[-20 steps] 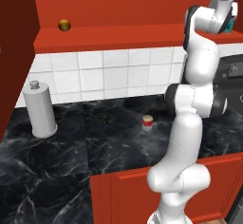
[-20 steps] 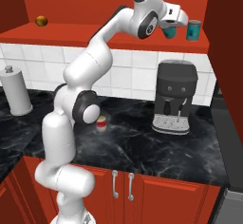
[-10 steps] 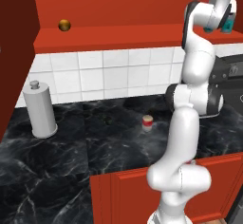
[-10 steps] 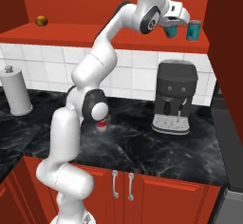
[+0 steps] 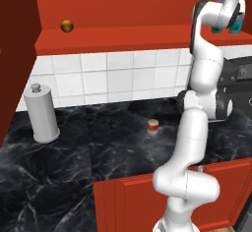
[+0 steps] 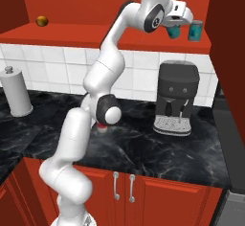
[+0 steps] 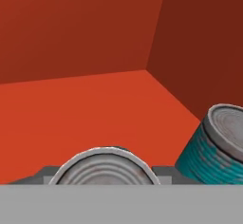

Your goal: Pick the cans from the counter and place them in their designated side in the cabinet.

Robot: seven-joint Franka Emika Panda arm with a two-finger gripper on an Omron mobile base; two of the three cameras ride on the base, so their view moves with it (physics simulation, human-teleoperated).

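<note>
Cabinet (image 6: pixel 105 36) is the big red unit over the tiles; its flat shelf board runs the full width, with red side walls closing it in. Counter (image 5: pixel 98 147) below is black marble with white veins.

Arm is stretched up high so the hand reaches shelf level at the right end. Coffee machine (image 6: pixel 176 98) stands on the counter under that end, dark and boxy. Tall grey cylinder with a knob (image 5: pixel 42 113) stands at the counter's left, well apart from everything else.

Gripper (image 6: pixel 174 28) is pinching a teal can (image 6: pixel 173 31), held at the front edge of the shelf board; in the hand view its silver top (image 7: pixel 103 167) sits right between the finger tips, so the can is carried upright, top toward the camera. Likely mid-placement: it looks lined up to go in beside the other one.

Second teal can (image 6: pixel 194 30) already stands on the shelf near the right wall, just beside the held one; in the hand view it appears tilted, which is probably only the camera's roll. Teal cans seem to belong on this right side.

Red can (image 5: pixel 153 127) is on the counter, upright, near the arm's lower link, not yet picked. Small golden ball (image 5: pixel 67 26) rests on the shelf's far left.
</note>
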